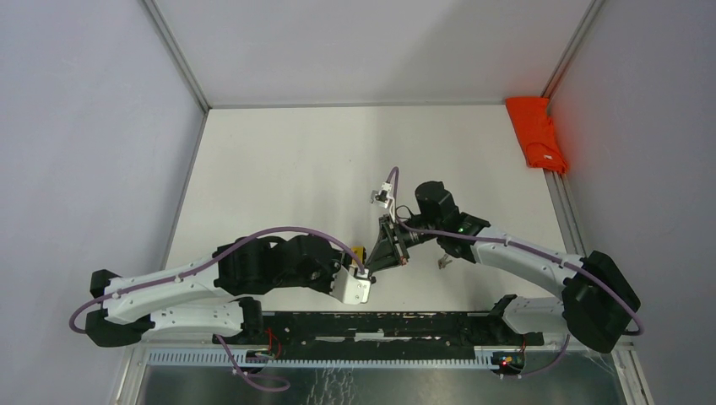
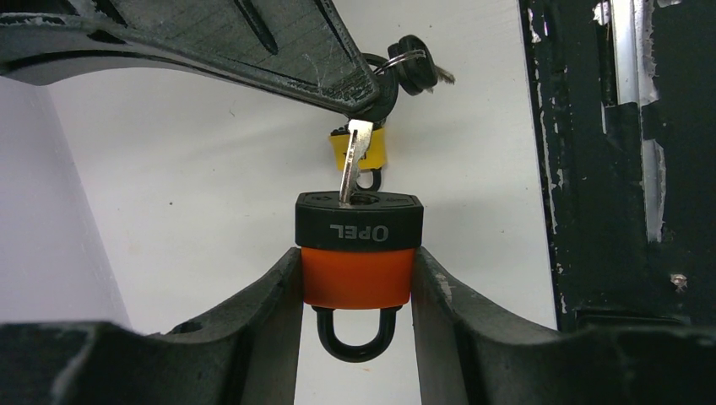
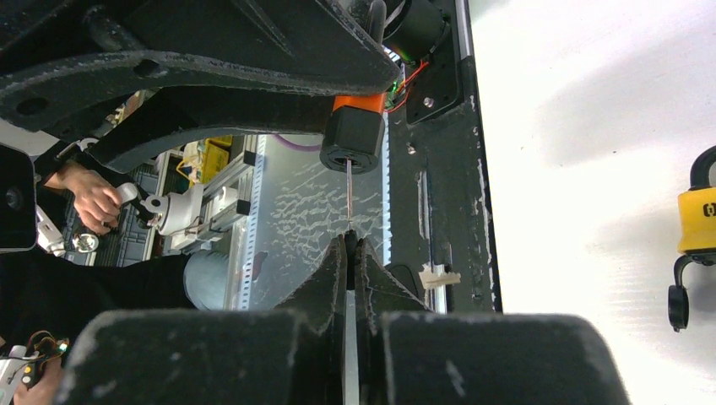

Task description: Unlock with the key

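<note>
Padlock (image 2: 358, 253) status: orange body, black cap, held in the left gripper (image 2: 358, 283) between the two arms, toward the near side of the table (image 1: 279, 169). Jaws partway spread and clamped on the two flat sides of the orange body. Shackle (image 2: 355, 337) points back at the wrist, keyhole (image 2: 365, 200) faces out toward the other arm.

Right gripper (image 3: 351, 253) jaws are pressed together, pinching the key (image 2: 355, 160) by its head. Blade tip sits at the keyhole with most of the blade showing; can't tell how deep it's in. Blade looks slightly tilted against the cap face in the left wrist view. Spare keys (image 2: 415, 69) hang off the same ring. A yellow padlock (image 3: 697, 221) lies on the table beyond, not involved.

Handling, my read:
- Lock is rigid and dense for its size, with a plastic jacket, so a bit slick. Gripping the flats is the right place and resists the twist.
- Key is thin, stiff metal. It'll bend or slip in the pinch if pushed off-axis.
- Next move needs the blade lined up with the slot, a straight push, then a turn.
- Risk: lock rotating in the jaws under torque.
</note>
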`<state>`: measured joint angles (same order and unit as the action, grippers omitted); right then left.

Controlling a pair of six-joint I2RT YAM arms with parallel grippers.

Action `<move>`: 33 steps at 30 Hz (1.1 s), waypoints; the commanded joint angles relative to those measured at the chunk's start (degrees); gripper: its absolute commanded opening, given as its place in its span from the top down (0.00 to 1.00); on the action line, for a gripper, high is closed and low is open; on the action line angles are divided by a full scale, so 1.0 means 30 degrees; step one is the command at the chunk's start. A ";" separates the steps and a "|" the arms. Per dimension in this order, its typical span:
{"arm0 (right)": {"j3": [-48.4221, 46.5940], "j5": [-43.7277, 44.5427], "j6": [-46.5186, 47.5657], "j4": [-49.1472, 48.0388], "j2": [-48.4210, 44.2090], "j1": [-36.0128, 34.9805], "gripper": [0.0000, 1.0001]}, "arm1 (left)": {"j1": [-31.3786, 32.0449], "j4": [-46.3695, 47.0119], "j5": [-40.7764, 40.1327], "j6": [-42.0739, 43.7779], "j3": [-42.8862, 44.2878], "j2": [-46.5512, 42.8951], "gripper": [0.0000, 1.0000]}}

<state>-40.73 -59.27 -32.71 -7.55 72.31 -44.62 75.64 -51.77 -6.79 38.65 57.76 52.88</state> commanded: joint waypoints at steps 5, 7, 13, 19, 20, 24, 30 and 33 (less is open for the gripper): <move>-0.1150 0.0007 0.0072 -0.0411 0.0357 -0.0327 1.00 | 0.0159 0.0908 0.0289 0.0271 0.0814 -0.0028 0.98; -0.1131 0.0009 0.0096 -0.0358 0.0508 -0.0539 1.00 | 0.0141 0.0923 0.0220 0.0290 0.0860 -0.0031 0.98; -0.0984 0.0126 0.0097 -0.0431 0.0769 -0.1052 1.00 | 0.0163 0.0908 0.0148 0.0273 0.0963 0.0016 0.98; -0.1188 0.0301 0.0103 -0.0500 0.0824 -0.1079 1.00 | 0.0188 0.0879 0.0273 0.0204 0.0984 0.0009 0.98; -0.1259 0.0331 0.0094 -0.0552 0.0871 -0.1075 1.00 | 0.0181 0.0879 0.0325 0.0210 0.0991 0.0035 0.98; -0.1335 0.0390 0.0048 -0.0700 0.1083 -0.1064 1.00 | 0.0212 0.0830 0.0633 0.0075 0.1047 0.0038 0.98; -0.1466 0.0390 0.0038 -0.0792 0.1262 -0.1049 1.00 | 0.0215 0.0760 0.0942 -0.0184 0.1241 0.0120 0.98; -0.1538 0.0448 0.0073 -0.0733 0.1274 -0.1035 1.00 | 0.0190 0.0755 0.1019 -0.0227 0.1226 0.0097 0.98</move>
<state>-42.22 -59.22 -32.75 -7.42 75.75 -47.37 75.79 -54.39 -6.04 38.61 58.17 53.34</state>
